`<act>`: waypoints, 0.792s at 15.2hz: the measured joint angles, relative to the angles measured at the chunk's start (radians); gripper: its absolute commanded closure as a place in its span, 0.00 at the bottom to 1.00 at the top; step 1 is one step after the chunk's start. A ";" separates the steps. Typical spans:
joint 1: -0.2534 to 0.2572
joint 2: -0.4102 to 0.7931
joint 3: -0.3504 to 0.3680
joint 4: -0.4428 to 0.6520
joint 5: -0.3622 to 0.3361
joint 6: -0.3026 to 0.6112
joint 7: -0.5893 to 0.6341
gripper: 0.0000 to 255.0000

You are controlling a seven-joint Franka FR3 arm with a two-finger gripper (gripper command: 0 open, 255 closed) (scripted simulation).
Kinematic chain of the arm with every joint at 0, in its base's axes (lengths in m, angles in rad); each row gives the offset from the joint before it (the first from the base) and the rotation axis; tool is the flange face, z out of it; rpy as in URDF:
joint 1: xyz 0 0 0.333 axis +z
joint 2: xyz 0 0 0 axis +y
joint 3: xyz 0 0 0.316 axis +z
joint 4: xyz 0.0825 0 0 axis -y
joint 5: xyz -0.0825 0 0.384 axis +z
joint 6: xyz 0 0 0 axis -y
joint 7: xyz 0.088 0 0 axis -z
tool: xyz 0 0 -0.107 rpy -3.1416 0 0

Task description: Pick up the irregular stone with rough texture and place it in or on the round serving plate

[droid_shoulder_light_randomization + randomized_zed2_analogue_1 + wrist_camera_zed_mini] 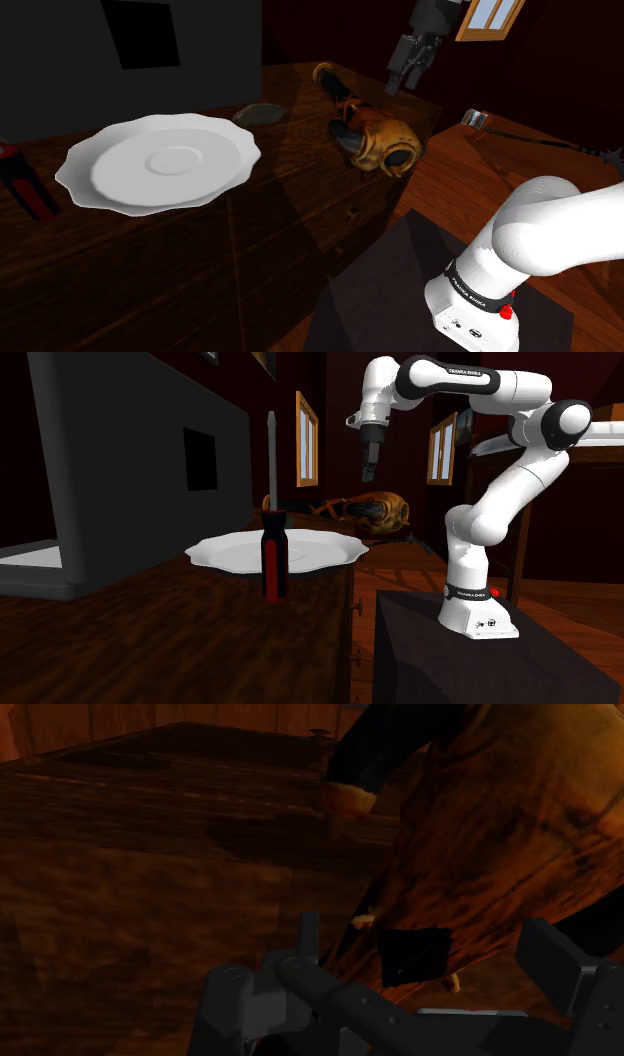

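Stone (262, 113) beside plate (105, 190), well apart from jaws

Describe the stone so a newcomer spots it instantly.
Start at the big white scalloped plate on the dark wooden table. Just beyond its far rim lies the stone: low, flat, grey-green, unlike the taller orange-brown object to the shoulder view's right.

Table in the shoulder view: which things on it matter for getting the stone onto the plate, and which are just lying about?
For the job:
- stone, behind the plate
- plate, white with a wavy rim
- hand, open, above the table

Lying about:
- screwdriver, red and black
- orange-brown object with black straps
- long dark tool, on the floor beyond the table
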 measured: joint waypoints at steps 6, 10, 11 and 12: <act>0.055 0.179 -0.028 0.106 -0.009 0.047 -0.163 0.00; 0.105 0.343 -0.043 0.208 -0.011 0.082 -0.326 0.00; 0.118 0.385 -0.042 0.245 -0.009 0.080 -0.362 0.00; 0.129 0.422 -0.043 0.268 -0.008 0.087 -0.403 0.00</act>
